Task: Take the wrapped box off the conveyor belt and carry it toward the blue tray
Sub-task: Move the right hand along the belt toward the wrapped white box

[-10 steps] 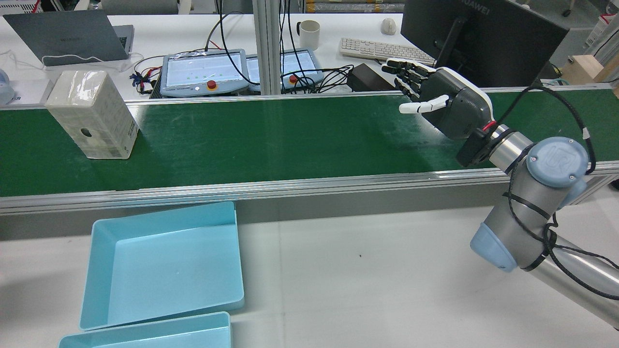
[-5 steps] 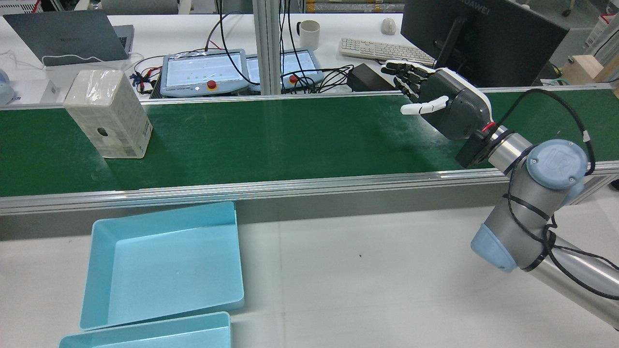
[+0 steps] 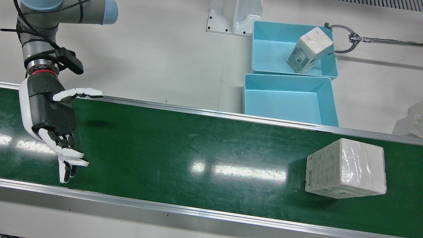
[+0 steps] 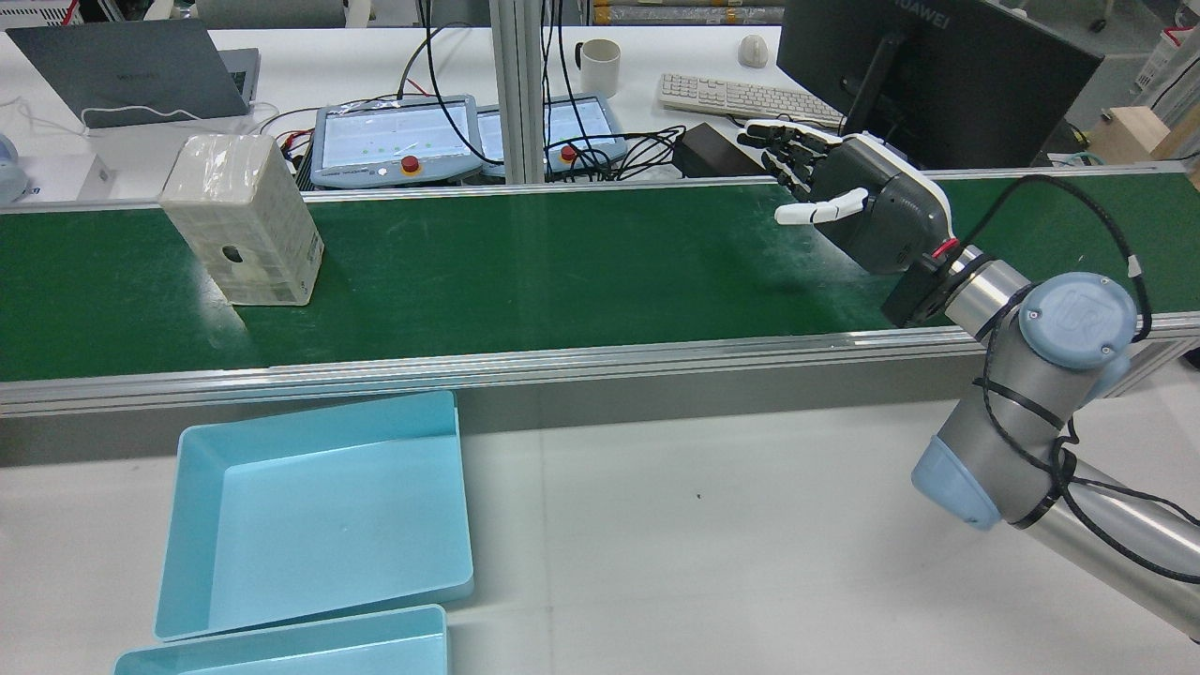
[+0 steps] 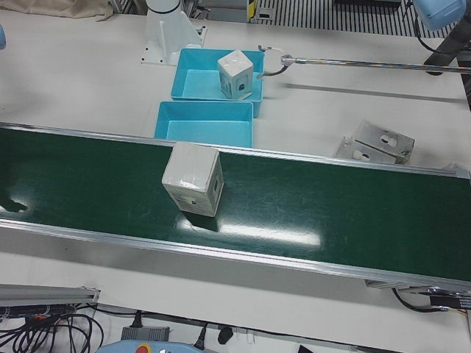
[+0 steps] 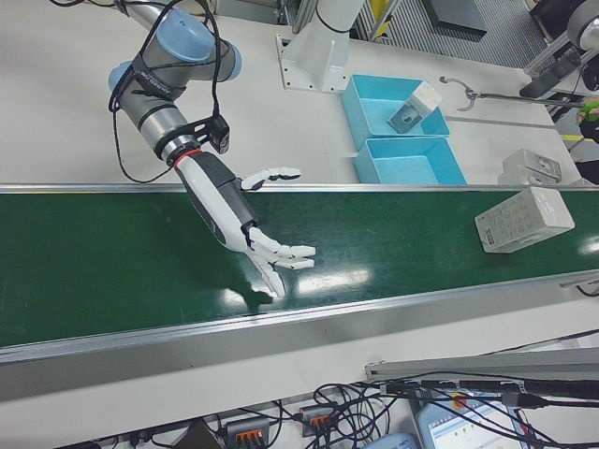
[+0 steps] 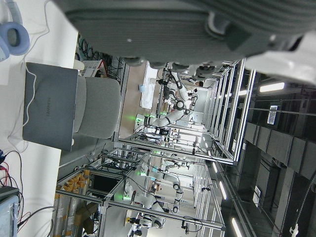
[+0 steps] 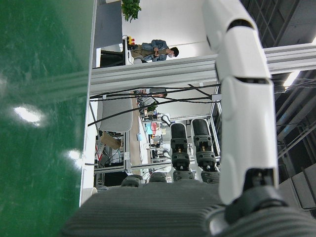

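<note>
The box stands on the belt at the left of the rear view, well apart from the right hand, which hovers over the belt at the right with fingers spread and holding nothing. The rear view shows an empty tray at lower left. The front view shows a second box tilted in the farther tray at the upper right. The left hand appears only in its own view; it is spread open.
</note>
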